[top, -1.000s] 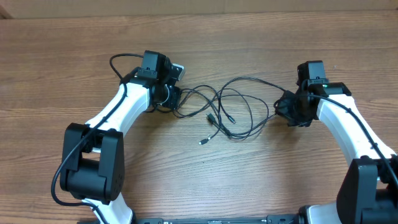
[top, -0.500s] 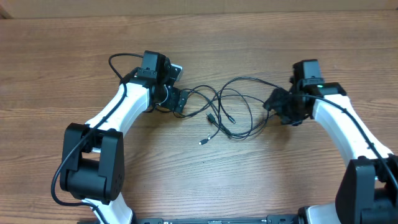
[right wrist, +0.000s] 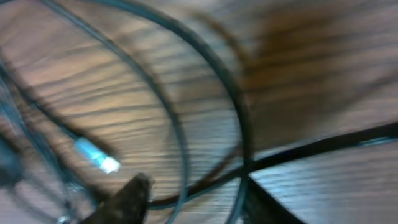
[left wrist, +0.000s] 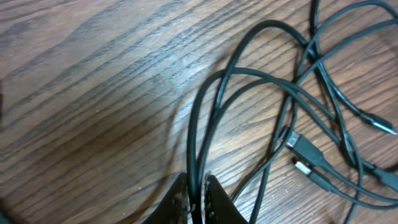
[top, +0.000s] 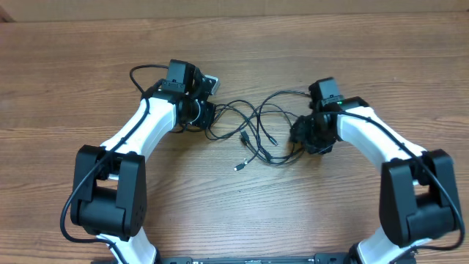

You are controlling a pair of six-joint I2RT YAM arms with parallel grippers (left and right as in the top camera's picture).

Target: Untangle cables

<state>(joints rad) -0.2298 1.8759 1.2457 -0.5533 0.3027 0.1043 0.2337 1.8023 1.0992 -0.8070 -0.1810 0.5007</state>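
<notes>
Item inspected: the cables (top: 256, 121), thin black cords, are lying in one loose tangle on the wooden table (top: 234, 220), roughly midway between the two arms and slightly towards the far edge. Loops are crossing one another at several places, and the free ends are trailing towards the near side.

The left gripper (left wrist: 198, 198) is sitting at the left edge of the tangle. Its fingers (left wrist: 179, 198) are standing almost together and are pinching two strands that are running side by side. The right gripper (right wrist: 198, 191) is reaching into the right edge of the tangle. The right wrist view is blurred, but its fingertips are standing apart astride a point where strands are crossing, and no grip is showing.

Step in hand, as judged: the left side is anchoring while the right side is selecting a strand to draw out. To do this well, the right jaws should be closing on a single strand clear of the crossing, not on the crossing itself. The pull should then be going slowly outward and low over the table. The plug ends (left wrist: 303, 147) are likely to be catching in loops, so tension should be watched.

Count: two arms, two grippers, one table. Three plug ends are showing in the left wrist view. The number of separate cords cannot be told.
</notes>
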